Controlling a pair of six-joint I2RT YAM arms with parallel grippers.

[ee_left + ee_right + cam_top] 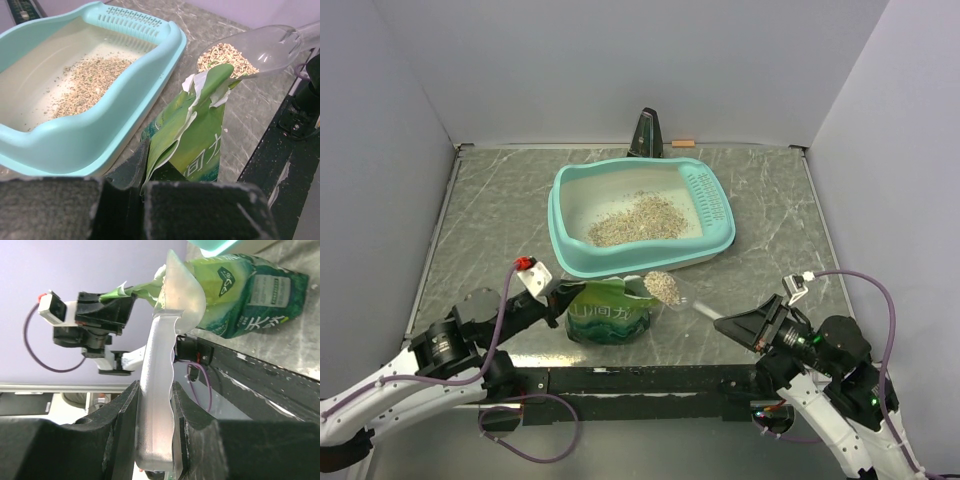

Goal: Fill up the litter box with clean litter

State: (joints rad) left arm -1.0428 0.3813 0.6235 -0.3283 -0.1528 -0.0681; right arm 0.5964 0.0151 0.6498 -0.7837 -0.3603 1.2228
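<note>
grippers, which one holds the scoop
The right gripper: its jaws clamp the clear scoop by its handle. The left gripper pinches the green bag instead.

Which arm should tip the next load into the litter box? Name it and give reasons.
Right. The right gripper is shut on the clear scoop, heaped with clean litter, close to the litter box's near rim. The left gripper pinches the green bag's torn top, so it is occupied.
</note>
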